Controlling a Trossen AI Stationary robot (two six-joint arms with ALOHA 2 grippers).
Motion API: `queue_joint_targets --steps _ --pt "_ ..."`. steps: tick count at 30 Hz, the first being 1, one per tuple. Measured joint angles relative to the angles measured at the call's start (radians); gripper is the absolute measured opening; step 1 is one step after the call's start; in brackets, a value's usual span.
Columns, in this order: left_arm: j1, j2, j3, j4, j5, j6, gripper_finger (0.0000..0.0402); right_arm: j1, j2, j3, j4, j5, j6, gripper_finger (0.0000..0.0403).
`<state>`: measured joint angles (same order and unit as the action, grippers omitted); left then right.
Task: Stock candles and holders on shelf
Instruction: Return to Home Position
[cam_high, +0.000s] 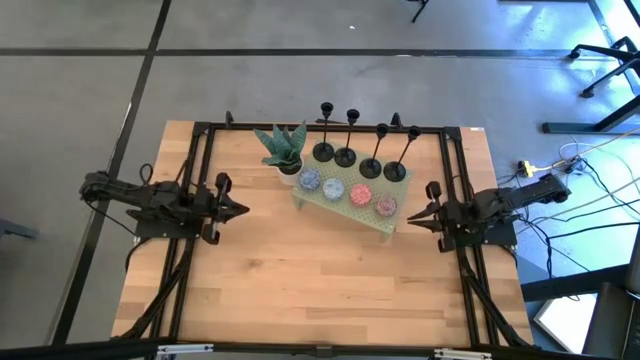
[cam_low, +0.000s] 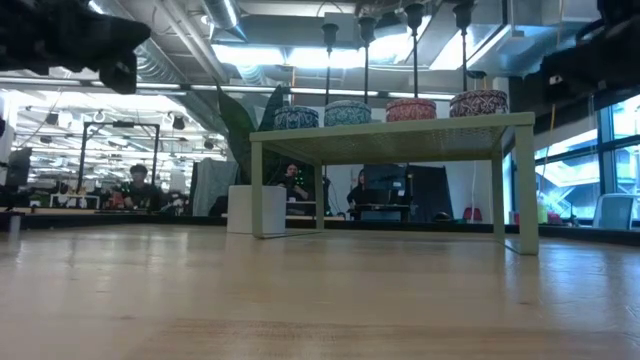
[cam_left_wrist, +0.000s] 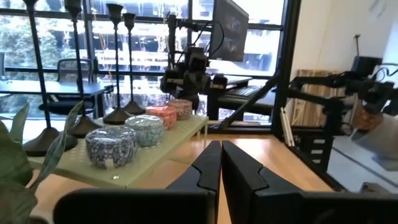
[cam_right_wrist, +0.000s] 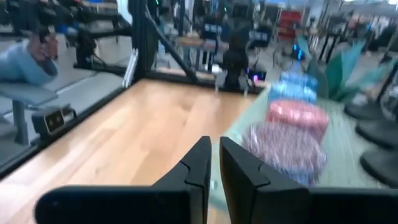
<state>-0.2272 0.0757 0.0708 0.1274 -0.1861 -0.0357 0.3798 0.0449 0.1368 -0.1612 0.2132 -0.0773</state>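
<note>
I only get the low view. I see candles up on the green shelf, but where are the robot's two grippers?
Observer: The left gripper hangs over the table's left side and the right gripper over its right side. Neither touches the shelf.
Operator: Are they holding anything?
Observer: No. Both wrist views show the fingers shut, with nothing between them.
Operator: Do the holders stand on the shelf too?
Observer: Yes, all four holders stand in a row behind the candles.
</note>
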Motion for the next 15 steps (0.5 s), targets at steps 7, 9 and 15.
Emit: queue_joint_targets --steps 7,9,15 --pt "0.000 -0.026 0.000 -0.035 -0.006 -0.022 0.0006 0.000 -0.045 0.000 -0.058 -0.028 0.018 0.0037" --pt "0.000 -0.026 0.000 -0.034 -0.006 -0.022 0.0006 0.000 -0.045 0.000 -0.065 -0.034 0.013 0.0037" --pt "0.000 -0.025 0.000 -0.035 -0.006 -0.029 0.0009 0.000 -0.045 -0.056 0.022 -0.026 0.004 0.0037"
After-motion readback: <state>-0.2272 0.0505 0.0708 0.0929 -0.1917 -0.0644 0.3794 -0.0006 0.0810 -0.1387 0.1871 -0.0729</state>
